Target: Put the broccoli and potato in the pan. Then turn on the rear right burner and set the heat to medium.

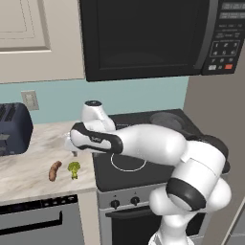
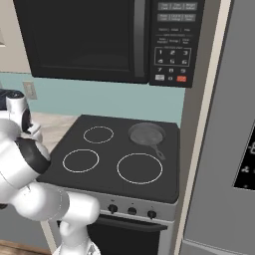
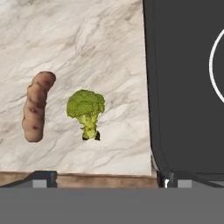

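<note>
The broccoli, a small green floret, lies on the marble counter with its stem toward the counter's front edge. Just left of it lies the curved orange-brown potato. My gripper hangs open above them, and nothing is between its fingertips. From the left base view the broccoli and potato sit near the counter's front, with the gripper a little above and behind them. The dark pan rests on the rear right burner, handle pointing to the front right.
The black stove borders the counter on the right, with knobs along its front. A dark toaster stands at the counter's back left. A microwave hangs above. A fridge wall closes the right side.
</note>
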Tool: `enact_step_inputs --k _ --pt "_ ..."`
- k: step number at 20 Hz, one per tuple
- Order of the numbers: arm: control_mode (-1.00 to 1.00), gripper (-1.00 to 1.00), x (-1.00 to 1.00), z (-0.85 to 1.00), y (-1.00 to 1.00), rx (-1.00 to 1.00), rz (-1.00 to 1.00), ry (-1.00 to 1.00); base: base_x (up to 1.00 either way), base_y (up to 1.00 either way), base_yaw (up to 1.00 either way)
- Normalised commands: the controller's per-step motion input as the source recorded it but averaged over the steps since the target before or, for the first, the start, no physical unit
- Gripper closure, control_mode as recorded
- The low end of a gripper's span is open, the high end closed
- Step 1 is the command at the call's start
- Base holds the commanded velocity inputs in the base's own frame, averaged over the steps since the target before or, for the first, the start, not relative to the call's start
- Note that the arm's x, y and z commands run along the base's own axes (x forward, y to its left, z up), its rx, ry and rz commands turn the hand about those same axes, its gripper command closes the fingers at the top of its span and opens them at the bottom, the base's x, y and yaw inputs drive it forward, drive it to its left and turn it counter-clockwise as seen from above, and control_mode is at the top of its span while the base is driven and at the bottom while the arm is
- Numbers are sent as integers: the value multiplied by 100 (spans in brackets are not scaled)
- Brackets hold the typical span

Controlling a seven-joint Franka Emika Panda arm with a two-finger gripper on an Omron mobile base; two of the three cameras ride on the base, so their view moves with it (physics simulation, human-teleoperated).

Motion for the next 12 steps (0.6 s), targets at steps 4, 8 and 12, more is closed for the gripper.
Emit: enact_step_inputs --k 4,8,12 --pt "-100 -100 13 -31 26 -6 0 0 0 0 0" --pt "-100 -100 3 -24 23 -7 0 0 0 0 0" --pt "-100 -100 6 -14 23 -8 0 0 0 0 0"
